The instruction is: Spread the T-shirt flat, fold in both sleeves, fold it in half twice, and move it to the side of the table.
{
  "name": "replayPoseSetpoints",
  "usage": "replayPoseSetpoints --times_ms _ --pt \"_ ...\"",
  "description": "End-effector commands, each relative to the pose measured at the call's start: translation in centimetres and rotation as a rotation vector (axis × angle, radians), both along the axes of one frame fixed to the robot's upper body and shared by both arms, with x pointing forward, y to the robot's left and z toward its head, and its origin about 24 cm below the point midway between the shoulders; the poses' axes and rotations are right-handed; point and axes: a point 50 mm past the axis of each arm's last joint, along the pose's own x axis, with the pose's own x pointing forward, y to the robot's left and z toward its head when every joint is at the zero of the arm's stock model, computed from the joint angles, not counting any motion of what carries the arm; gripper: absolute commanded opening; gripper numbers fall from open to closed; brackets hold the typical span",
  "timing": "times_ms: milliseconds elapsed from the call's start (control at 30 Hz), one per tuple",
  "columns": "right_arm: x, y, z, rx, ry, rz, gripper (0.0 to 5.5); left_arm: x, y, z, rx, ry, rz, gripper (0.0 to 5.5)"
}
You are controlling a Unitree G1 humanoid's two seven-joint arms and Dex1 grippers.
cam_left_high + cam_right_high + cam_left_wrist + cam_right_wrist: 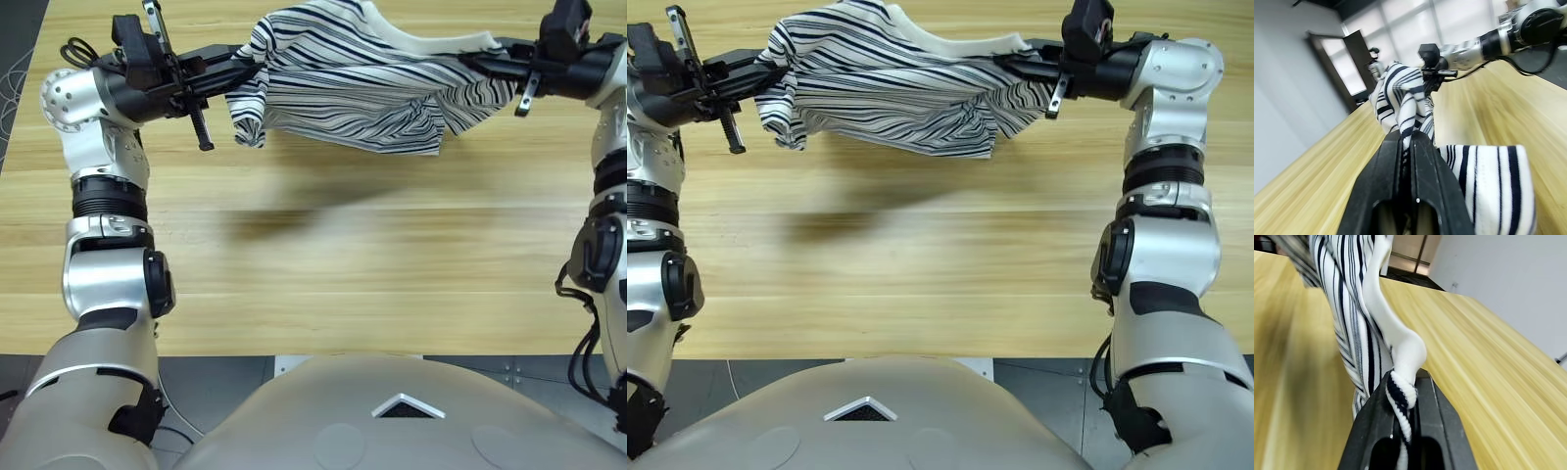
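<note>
One T-shirt (353, 88), white with dark stripes and a plain white neckband. It is held up off the table (343, 284), strung between the two grippers over the far half of the tabletop. Its middle sags in bunched folds, and its shadow lies on the wood nearer the robot.

Two grippers, both engaged, pointing inward toward each other and well apart.
- Left gripper (245, 73): jaws pressed together on a fold of striped cloth at the shirt's left end. A loose striped portion hangs just beside the fingers (1376, 186).
- Right gripper (472, 61): jaws pinching a rolled striped edge at the shirt's right end, next to the white neckband. The cloth emerges from between the fingertips.

One table, light wood grain, beneath both arms.
</note>
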Motion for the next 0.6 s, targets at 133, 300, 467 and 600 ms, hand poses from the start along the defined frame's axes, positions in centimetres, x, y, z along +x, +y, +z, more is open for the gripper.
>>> replayPoseSetpoints --times_ms 133,300,467,600 --pt "-3.2 0.3 -2.6 -0.112 0.110 0.136 0.14 -2.5 -2.3 -5.3 0.276 0.055 -0.156 0.10" --pt "-6.4 1.2 -4.7 -0.181 0.238 0.251 0.14 -5.6 -3.1 -7.2 0.394 0.095 -0.303 0.10" --pt "-9.5 1.7 -4.5 -0.208 0.337 0.318 0.14 -6.4 -3.0 -5.6 0.431 0.134 -0.324 0.10" --pt "-10.6 2.0 -4.8 -0.235 0.359 0.299 0.14 -7.5 -3.4 -5.4 0.449 0.182 -0.362 0.10"
